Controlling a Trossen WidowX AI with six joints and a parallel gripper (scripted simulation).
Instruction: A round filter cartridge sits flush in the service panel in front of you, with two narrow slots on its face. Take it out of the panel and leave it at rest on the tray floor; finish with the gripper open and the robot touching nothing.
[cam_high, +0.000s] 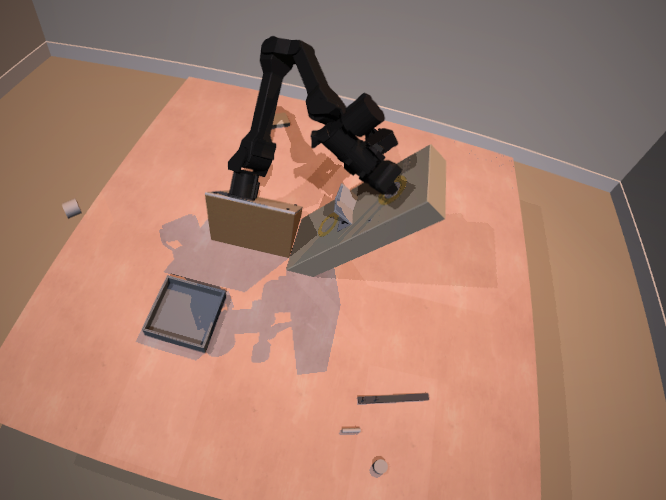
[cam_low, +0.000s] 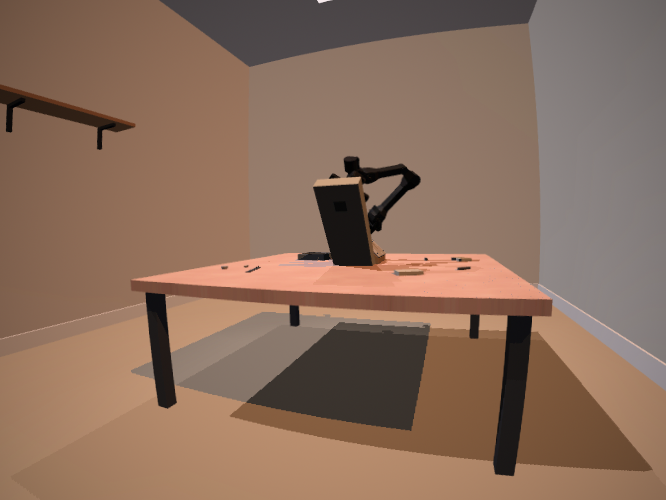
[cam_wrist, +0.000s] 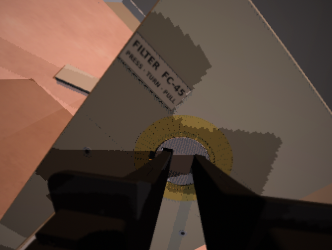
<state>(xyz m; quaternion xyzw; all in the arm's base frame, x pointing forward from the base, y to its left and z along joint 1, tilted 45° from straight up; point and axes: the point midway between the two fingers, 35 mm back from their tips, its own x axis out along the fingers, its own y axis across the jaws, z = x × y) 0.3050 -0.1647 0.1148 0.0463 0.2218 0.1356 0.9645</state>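
Observation:
The round grey filter cartridge (cam_wrist: 191, 144) is in the opening of the service panel (cam_high: 371, 241) (cam_low: 349, 231) (cam_wrist: 245, 75), inside a yellow ring (cam_wrist: 222, 150). My gripper (cam_wrist: 181, 155) is shut on the cartridge, with its two fingertips at the cartridge face. The fingers cover the slots, and I cannot tell whether the cartridge stands out from the panel. In the top view the arm hides the cartridge. The square tray (cam_high: 167, 309) is empty and lies on the table, left of the panel.
A tan box (cam_high: 250, 223) stands between the arm base and the tray, close to the panel's lower end. A pale angled piece (cam_high: 344, 203) sticks out from the panel face beside the arm. A dark bar (cam_high: 398, 398), a small pale piece (cam_high: 350, 430) and a round piece (cam_high: 379, 466) lie at the front.

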